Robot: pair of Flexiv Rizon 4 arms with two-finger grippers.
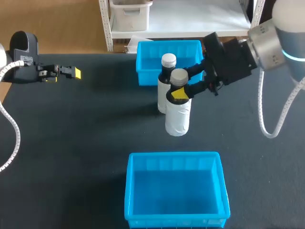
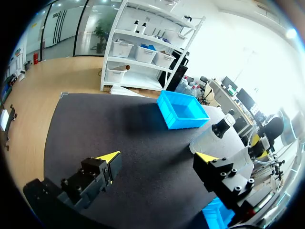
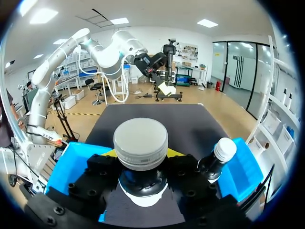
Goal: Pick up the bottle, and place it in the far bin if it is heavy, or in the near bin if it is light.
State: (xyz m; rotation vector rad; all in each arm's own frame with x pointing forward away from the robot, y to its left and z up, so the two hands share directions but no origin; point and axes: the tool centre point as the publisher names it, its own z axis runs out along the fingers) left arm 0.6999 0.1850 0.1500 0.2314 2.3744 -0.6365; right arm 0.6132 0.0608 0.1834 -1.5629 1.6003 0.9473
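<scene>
A dark bottle (image 1: 177,112) with a white label and a grey cap (image 3: 140,142) hangs upright in front of a second, similar bottle (image 1: 166,86). My right gripper (image 1: 180,84) is shut on its neck just below the cap, a yellow tip on each side. The held bottle seems slightly off the black mat. The second bottle (image 3: 217,160) stands close beside the gripper. The far bin (image 1: 147,64) is behind both bottles, the near bin (image 1: 174,164) in front. My left gripper (image 1: 71,72) rests at the far left of the table, open and empty (image 2: 157,160).
Both blue bins look empty. The far bin (image 2: 183,112) and the bottles (image 2: 214,136) lie ahead of the left gripper across bare black mat. In the right wrist view the near bin (image 3: 71,164) is on one side, the far bin (image 3: 244,167) on the other.
</scene>
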